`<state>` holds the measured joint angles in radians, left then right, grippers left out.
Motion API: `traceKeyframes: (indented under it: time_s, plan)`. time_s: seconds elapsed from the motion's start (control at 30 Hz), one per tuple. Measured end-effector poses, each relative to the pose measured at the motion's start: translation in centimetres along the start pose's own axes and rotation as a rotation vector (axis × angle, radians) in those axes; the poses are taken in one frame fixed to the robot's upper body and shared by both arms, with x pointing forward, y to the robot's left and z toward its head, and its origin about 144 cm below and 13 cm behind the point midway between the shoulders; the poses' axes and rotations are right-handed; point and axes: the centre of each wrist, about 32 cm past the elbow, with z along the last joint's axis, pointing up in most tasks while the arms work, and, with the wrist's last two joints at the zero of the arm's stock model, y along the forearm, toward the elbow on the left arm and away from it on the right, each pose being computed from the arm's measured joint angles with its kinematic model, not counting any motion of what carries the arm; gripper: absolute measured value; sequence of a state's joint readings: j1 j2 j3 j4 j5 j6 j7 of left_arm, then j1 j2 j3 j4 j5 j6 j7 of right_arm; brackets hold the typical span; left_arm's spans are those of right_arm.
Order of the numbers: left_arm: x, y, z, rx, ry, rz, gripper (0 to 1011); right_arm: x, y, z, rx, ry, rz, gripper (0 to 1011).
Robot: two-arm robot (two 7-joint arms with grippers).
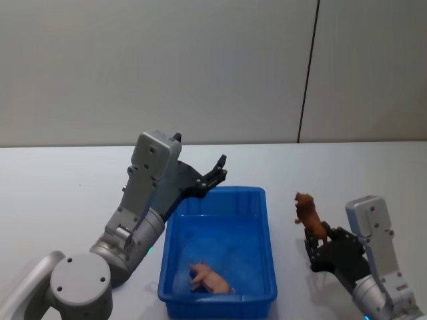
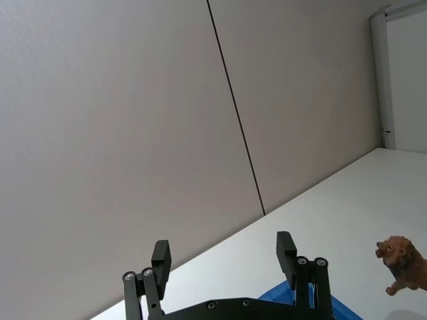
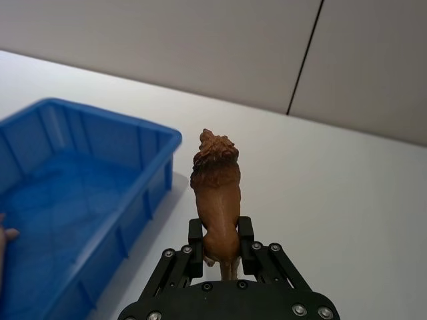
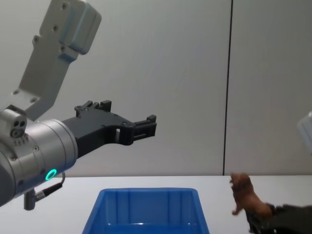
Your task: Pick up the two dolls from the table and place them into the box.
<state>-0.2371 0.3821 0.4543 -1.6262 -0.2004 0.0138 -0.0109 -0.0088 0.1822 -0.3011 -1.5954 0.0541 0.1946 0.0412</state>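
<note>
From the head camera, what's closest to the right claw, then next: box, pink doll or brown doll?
1. Brown doll, clamped in the right gripper.
2. Box, just to its left.
3. Pink doll, lying inside the box, farther left.

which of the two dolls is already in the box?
The pale pink doll, lying on the floor of the blue box. The reddish-brown doll is clamped in the right gripper, outside it.

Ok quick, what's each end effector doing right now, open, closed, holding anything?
Left end effector: open, holding nothing, raised near the box.
Right end effector: closed on the brown doll, beside the box.
</note>
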Motion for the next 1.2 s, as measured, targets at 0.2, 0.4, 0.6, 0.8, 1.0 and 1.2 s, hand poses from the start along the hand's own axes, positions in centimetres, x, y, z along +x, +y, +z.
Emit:
traceKeyframes:
  time_s: [0.2, 0.4, 0.6, 0.8, 1.0, 1.2]
  plan:
    - [0.0, 0.0, 0.0, 0.0, 0.0, 0.0, 1001, 0.1, 0.0, 0.8, 0.071, -0.027, 0.042, 296]
    - [0.0, 0.0, 0.0, 0.0, 0.0, 0.0, 1001, 0.1, 0.3, 1.6, 0.12, -0.037, 0.107, 296]
    - [0.0, 0.0, 0.0, 0.0, 0.0, 0.0, 1001, -0.2, 1.0, 2.2, 0.143, -0.03, 0.187, 296]
    - [0.0, 0.0, 0.0, 0.0, 0.0, 0.0, 1001, -0.8, 1.9, 2.6, 0.141, -0.015, 0.255, 296]
    - [0.0, 0.0, 0.0, 0.0, 0.0, 0.0, 1001, -1.5, 2.9, 2.9, 0.124, 0.005, 0.317, 319]
    - [0.0, 0.0, 0.0, 0.0, 0.0, 0.0, 1001, -1.9, 3.6, 3.0, 0.103, 0.018, 0.344, 480]
